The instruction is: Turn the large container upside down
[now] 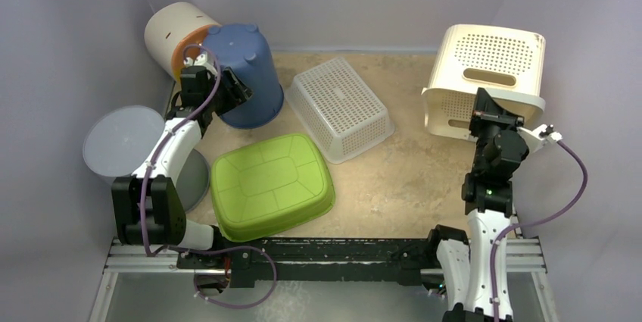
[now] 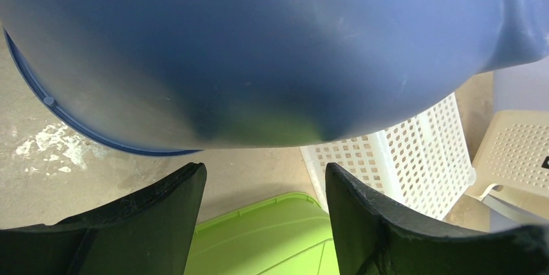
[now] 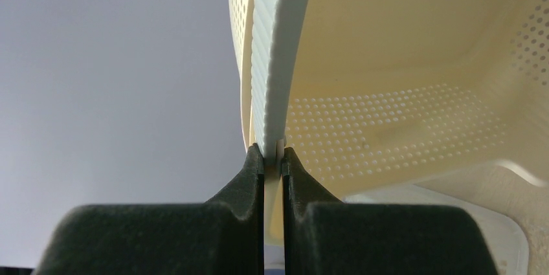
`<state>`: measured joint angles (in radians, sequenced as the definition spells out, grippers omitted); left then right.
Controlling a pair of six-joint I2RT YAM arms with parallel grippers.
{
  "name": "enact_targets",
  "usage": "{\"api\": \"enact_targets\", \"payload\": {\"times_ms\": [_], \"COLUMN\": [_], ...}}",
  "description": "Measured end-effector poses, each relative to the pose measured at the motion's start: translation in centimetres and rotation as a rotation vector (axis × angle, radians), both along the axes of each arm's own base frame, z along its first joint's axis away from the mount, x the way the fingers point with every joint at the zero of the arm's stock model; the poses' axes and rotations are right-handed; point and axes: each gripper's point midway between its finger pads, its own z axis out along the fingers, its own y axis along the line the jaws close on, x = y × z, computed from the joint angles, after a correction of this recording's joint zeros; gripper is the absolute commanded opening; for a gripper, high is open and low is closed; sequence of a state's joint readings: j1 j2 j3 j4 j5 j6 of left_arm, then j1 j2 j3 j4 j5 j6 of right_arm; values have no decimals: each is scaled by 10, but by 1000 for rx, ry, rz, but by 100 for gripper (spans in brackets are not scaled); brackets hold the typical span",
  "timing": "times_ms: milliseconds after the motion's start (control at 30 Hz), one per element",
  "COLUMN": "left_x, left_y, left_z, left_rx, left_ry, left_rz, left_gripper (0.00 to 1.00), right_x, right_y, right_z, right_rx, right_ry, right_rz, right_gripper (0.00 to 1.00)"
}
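The large cream perforated container point(image 1: 484, 64) stands tipped at the far right, one handle-slot wall turned up and its open mouth facing the near side. My right gripper point(image 1: 484, 115) is shut on its near rim. In the right wrist view the rim point(image 3: 275, 61) runs between the closed fingertips of that gripper point(image 3: 272, 158), and the dotted inside wall point(image 3: 401, 126) shows to the right. My left gripper point(image 1: 236, 92) is open and empty against the side of a blue bucket point(image 1: 246, 72); in the left wrist view it point(image 2: 262, 178) sits just below the bucket wall point(image 2: 259, 48).
A green tub point(image 1: 271, 184) lies upside down at near centre, also seen in the left wrist view point(image 2: 272, 236). A white mesh basket point(image 1: 342, 108) lies upside down behind it. A white-and-orange cylinder point(image 1: 170, 30) and a grey round bin point(image 1: 125, 140) stand at the left wall.
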<state>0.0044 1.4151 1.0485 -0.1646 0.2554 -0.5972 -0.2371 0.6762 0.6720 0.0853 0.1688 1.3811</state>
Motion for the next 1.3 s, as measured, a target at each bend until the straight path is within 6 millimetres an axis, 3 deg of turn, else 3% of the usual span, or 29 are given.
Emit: {"api": "enact_targets", "payload": {"times_ms": [300, 600, 700, 933, 1300], "left_x": [1, 1, 1, -1, 0], "left_y": [0, 0, 0, 3, 9], "left_z": [-8, -8, -8, -11, -12], "left_rx": [13, 13, 13, 21, 41], "left_ry": [16, 16, 17, 32, 34], "left_rz": [-9, -11, -11, 2, 38], "left_gripper": [67, 67, 67, 67, 67], "right_x": [-15, -13, 0, 62, 104], "right_y": [24, 29, 25, 14, 35], "right_z": [-10, -11, -7, 6, 31], "right_rx": [0, 1, -3, -72, -278], "right_ry": [-68, -59, -47, -71, -220], "right_rz": [111, 141, 136, 157, 316], "right_gripper": [0, 0, 0, 0, 0]}}
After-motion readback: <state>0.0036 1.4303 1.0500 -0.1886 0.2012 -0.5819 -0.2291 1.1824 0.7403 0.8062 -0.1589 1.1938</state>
